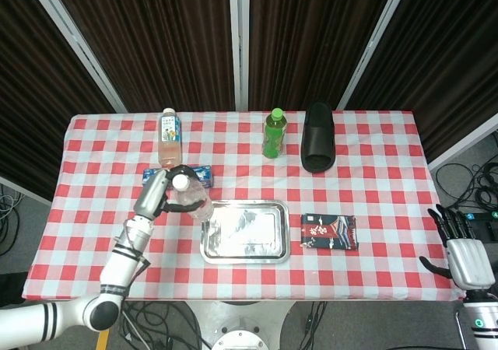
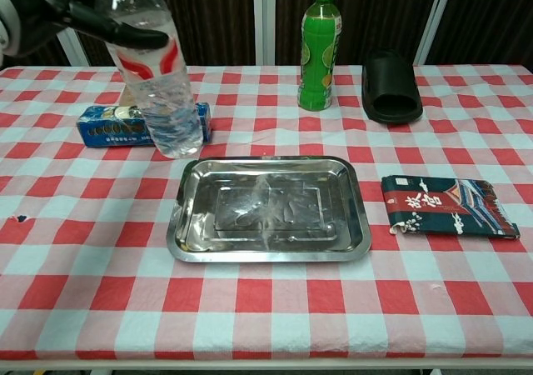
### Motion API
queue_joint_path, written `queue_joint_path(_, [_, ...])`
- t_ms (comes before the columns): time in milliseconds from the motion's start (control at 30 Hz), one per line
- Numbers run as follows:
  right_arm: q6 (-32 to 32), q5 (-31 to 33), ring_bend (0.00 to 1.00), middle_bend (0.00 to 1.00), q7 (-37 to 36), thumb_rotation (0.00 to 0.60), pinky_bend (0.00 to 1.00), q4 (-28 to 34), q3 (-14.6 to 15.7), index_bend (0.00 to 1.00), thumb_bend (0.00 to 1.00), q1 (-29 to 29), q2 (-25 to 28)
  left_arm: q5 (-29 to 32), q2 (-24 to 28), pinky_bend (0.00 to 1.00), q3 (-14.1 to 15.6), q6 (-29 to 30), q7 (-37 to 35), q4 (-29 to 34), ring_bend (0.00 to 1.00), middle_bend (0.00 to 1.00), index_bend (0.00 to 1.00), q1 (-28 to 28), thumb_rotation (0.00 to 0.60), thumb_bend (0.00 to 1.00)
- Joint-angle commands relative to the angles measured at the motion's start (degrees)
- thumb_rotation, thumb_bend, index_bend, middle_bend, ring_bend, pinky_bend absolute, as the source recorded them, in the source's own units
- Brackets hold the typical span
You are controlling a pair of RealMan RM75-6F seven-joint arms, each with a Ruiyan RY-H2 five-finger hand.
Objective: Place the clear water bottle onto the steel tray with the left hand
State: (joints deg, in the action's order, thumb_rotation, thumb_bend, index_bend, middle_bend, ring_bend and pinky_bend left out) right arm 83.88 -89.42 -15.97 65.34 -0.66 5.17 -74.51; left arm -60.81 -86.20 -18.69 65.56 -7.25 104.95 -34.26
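Chest view: left hand [image 2: 50,12] holds clear water bottle [image 2: 162,92] beside steel tray [image 2: 268,247].

A lab test booth: dark curtain panels [image 1: 156,39], floor cables [image 1: 467,183], checkered table [image 1: 373,144].

The clear water bottle [image 2: 158,92], red-labelled, hangs tilted just left of the shiny, bare steel tray [image 2: 268,209].
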Motion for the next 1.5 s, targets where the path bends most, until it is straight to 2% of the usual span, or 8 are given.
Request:
queue_joint_path(33, [0.0, 0.1, 0.0, 0.0, -0.1, 0.6, 0.0, 0.1, 0.0, 0.0, 0.09, 0.0, 0.1, -0.3, -4.7, 0.58, 1.4, 2.0, 1.3, -1.0, 0.54, 0.66, 0.57, -0.7, 0.6, 0.31])
queue_joint_path(500, [-0.8, 0.7, 0.0, 0.0, -0.4, 0.6, 0.0, 0.0, -0.1, 0.0, 0.1, 0.1, 0.2, -7.5, -17.0, 0.58, 5.7, 8.0, 0.7, -11.4, 0.54, 0.65, 0.57, 1.0, 0.6, 0.31])
queue_joint_path(800, [-1.1, 0.8, 0.0, 0.0, -0.6, 0.6, 0.0, -0.4, -0.2, 0.0, 0.09, 0.1, 0.1, -10.6, -20.0, 0.58, 8.0, 8.7, -0.7, -15.8, 0.54, 0.65, 0.57, 2.9, 0.6, 0.31])
queue_joint_path(1100, [-1.1, 1.0, 0.0, 0.0, -1.1, 0.6, 0.0, -0.9, -0.2, 0.0, 0.09, 0.0, 0.0, -11.3, -21.4, 0.56, 8.3, 7.2, -0.6, -17.4, 0.52, 0.63, 0.55, 3.6, 0.6, 0.31])
queue_joint_path(1267, [-0.9, 1.1, 0.0, 0.0, -2.3, 0.6, 0.0, -2.3, 0.1, 0.0, 0.09, -0.5, -0.2, -12.0, -21.8, 0.55, 8.5, 6.4, -0.9, -17.9, 0.51, 0.6, 0.49, 3.7, 0.6, 0.29])
queue_joint_path(1333, [-0.6, 1.0, 0.0, 0.0, -2.7, 0.6, 0.0, -2.8, 0.1, 0.0, 0.09, -0.7, -0.4, -12.5, -21.7, 0.53, 8.6, 5.9, -1.7, -17.8, 0.48, 0.57, 0.42, 3.8, 0.6, 0.26])
queue_joint_path(1433, [-0.6, 1.0, 0.0, 0.0, -2.9, 0.6, 0.0, -3.1, 0.1, 0.0, 0.1, -0.7, -0.5, -14.0, -21.1, 0.42, 8.6, 5.1, -4.0, -17.2, 0.36, 0.43, 0.26, 3.7, 0.6, 0.15])
queue_joint_path(1500, [-0.5, 0.9, 0.0, 0.0, -3.0, 0.6, 0.0, -3.1, 0.1, 0.0, 0.1, -0.6, -0.6, -15.1, -20.9, 0.34, 8.3, 5.2, -5.1, -17.1, 0.27, 0.35, 0.21, 3.5, 0.6, 0.1])
